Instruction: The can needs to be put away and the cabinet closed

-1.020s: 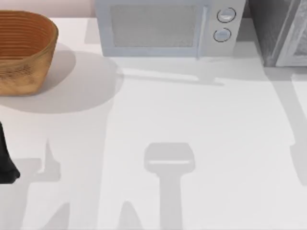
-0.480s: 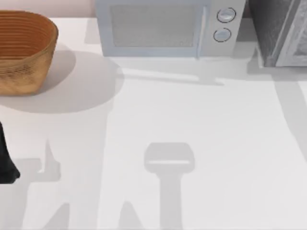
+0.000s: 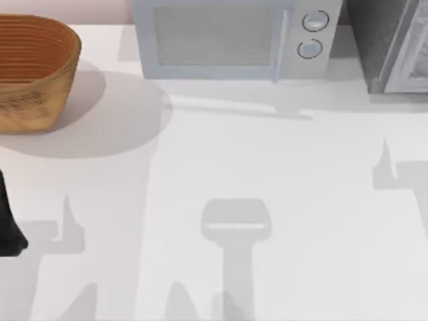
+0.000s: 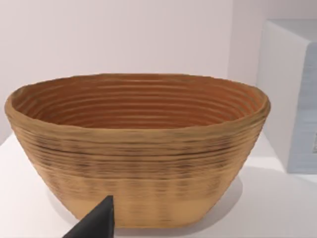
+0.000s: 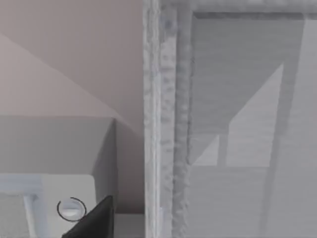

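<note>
Top view, left to right: a dark part of the left arm sits at the tabletop's nine-o'clock edge, with a woven basket standing at ten o'clock. A pale microwave with two round knobs lines the twelve-o'clock edge, door shut. At one to two o'clock stands the grey speckled cabinet. Left wrist view faces the basket close up, its ribbed inside bare, one dark fingertip of the left gripper low in front; whether the jaws are open or closed cannot be told. Right wrist view faces the cabinet's front beside the microwave, with a dark fingertip of the right gripper; its jaws' state likewise cannot be told. Where the can is cannot be told.
</note>
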